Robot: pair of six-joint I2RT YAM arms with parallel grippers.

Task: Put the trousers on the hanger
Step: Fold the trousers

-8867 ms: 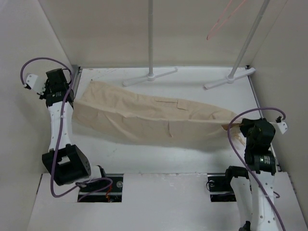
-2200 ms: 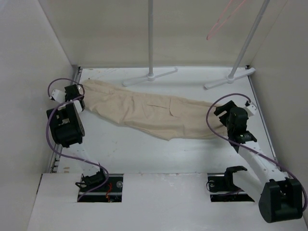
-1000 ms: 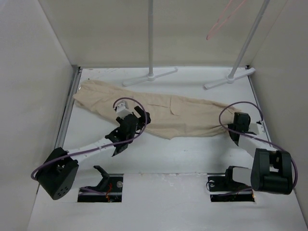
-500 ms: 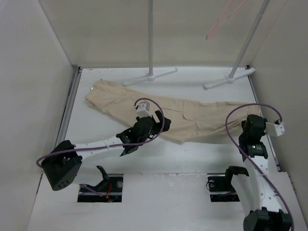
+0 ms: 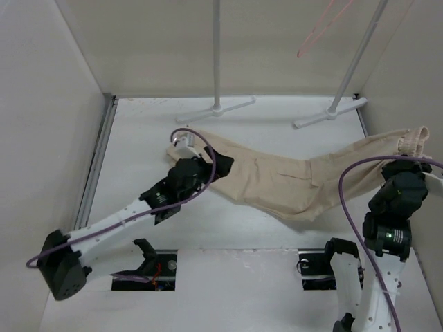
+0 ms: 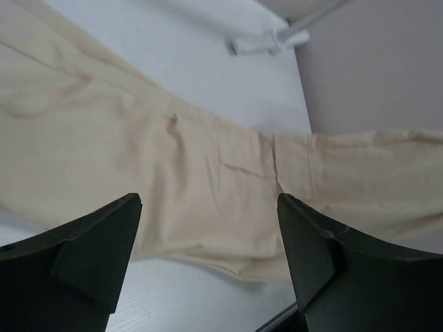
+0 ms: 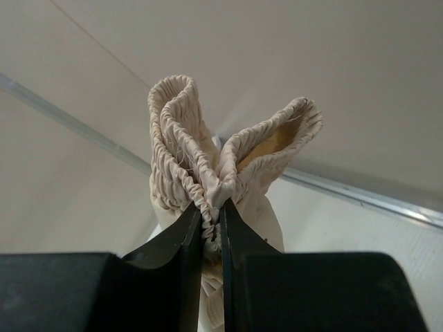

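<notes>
The beige trousers (image 5: 291,181) stretch across the table, sagging in the middle. Their right end is lifted off the surface at the far right. My right gripper (image 5: 410,160) is shut on that end. In the right wrist view its jaws (image 7: 210,207) pinch the gathered elastic edge of the trousers (image 7: 176,131), which bunches above the fingertips. My left gripper (image 5: 216,166) hovers open over the left part of the cloth. In the left wrist view its fingers (image 6: 86,252) stand wide apart above the trousers (image 6: 173,159), holding nothing. The pink hanger (image 5: 317,29) hangs high at the back right.
Two grey-white rack poles rise at the back, one in the middle (image 5: 217,55) and one slanting at the right (image 5: 360,59), each on a flat foot (image 5: 214,111). One rack foot (image 6: 277,40) shows beyond the cloth. Beige walls close in both sides.
My right gripper closed on the trousers' end and lifted it up and to the right, dragging the cloth rightwards. The left arm swung right over the cloth and opened.
</notes>
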